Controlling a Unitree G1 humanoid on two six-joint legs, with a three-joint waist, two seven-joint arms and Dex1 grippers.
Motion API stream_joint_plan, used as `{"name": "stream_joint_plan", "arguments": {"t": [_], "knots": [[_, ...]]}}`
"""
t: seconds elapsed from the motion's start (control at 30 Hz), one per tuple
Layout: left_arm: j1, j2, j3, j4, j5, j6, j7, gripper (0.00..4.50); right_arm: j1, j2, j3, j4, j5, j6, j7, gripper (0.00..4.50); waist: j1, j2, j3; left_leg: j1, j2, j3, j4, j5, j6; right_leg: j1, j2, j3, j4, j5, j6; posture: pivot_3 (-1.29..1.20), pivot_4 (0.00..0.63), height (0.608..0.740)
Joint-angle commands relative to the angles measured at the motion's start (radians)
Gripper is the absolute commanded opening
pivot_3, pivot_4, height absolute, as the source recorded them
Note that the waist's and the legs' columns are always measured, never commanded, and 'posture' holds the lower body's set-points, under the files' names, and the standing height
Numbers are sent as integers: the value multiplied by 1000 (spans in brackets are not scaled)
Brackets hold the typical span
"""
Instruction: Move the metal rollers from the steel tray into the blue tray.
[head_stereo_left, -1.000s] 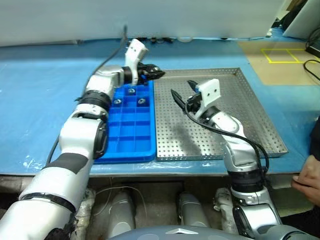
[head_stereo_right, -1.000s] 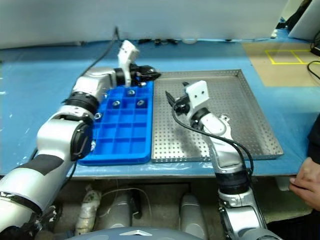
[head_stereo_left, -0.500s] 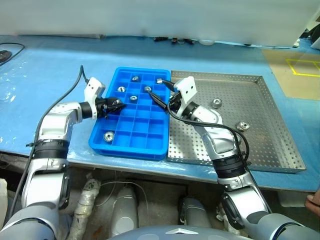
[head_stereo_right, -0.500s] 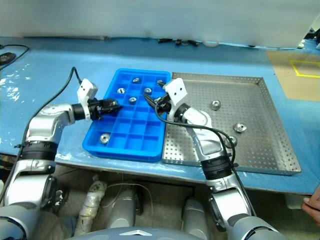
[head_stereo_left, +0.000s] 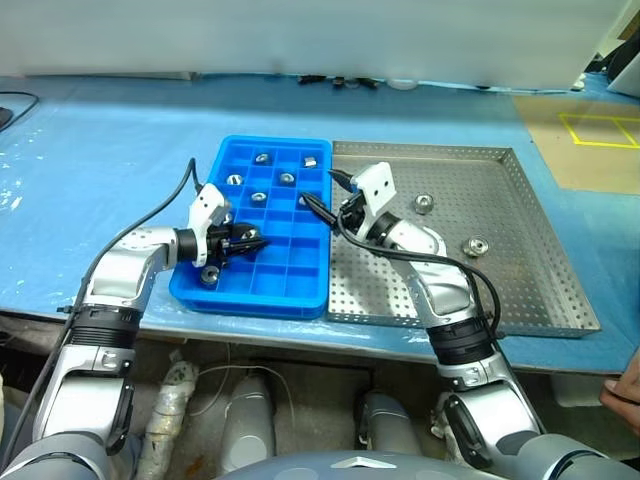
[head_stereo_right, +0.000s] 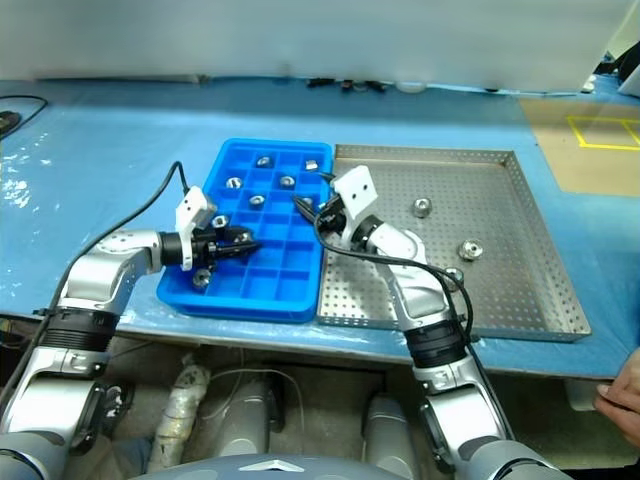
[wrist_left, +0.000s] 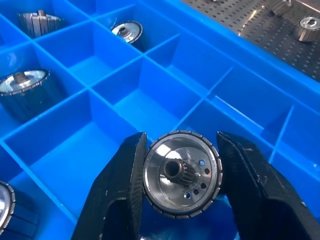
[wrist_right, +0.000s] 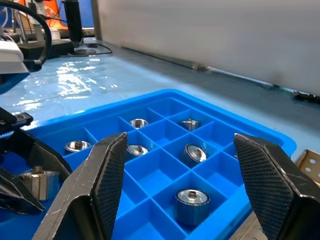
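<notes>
Metal rollers and blue tray, no legible writing or brand.

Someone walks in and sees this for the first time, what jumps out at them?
The bright blue tray in the middle, several compartments already holding a metal roller. Over its near left corner, the left gripper is shut on a roller. Beside it lies the steel tray, with a few rollers left.

left arm: reaching in from lower left of head view, elbow bent, forearm running right | left gripper: fingers pinching shut on a metal roller | right arm: rising from lower right, wrist angling up-left | right gripper: fingers standing wide apart, gripping nothing
</notes>
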Motion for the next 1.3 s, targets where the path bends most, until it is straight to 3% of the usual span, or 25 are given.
{"name": "stream_joint_plan", "arguments": {"t": [0.03,0.13,0.3,0.53,0.77,1.03,1.3], "knots": [[26,30,4,-9,-8,-8,-1,1849,9,-6,-18,-40,-2,-14,-17,3578,-2,0,0,0,0,0,0,0,0,0,0,0,0,0,0,-62,150,740],[21,30,-7,16,-6,-12,7,1849,16,-8,-18,-44,-1,-13,-25,3578,-9,0,0,0,0,0,0,0,0,0,0,0,0,0,0,-68,150,740],[-8,33,-27,41,1,-30,-2,3451,26,-11,-21,-54,0,-11,-35,3578,-14,0,0,5,0,0,0,0,0,4,0,1,1,0,0,-82,150,740],[-104,30,2,48,-47,-36,-25,3451,44,-36,-40,-82,2,-2,-48,3578,-19,0,0,5,0,0,0,0,0,3,0,1,3,0,0,-117,150,740],[-298,-105,23,101,-135,0,6,3451,81,-121,-156,-138,31,42,-73,3578,-14,0,0,3,-3,1,2,0,0,4,-2,1,2,0,0,-173,150,740],[-415,-325,-93,301,-78,-94,-17,3451,274,-288,-388,-188,16,90,-145,3578,-27,0,0,2,-6,2,7,-4,8,6,-3,4,-2,0,0,-310,150,740],[-451,-384,-109,401,-55,-147,-47,3451,488,-320,-416,-411,71,183,-112,3578,-78,0,0,2,-4,3,9,-7,13,5,-3,6,-3,0,1,-385,150,740]]}}
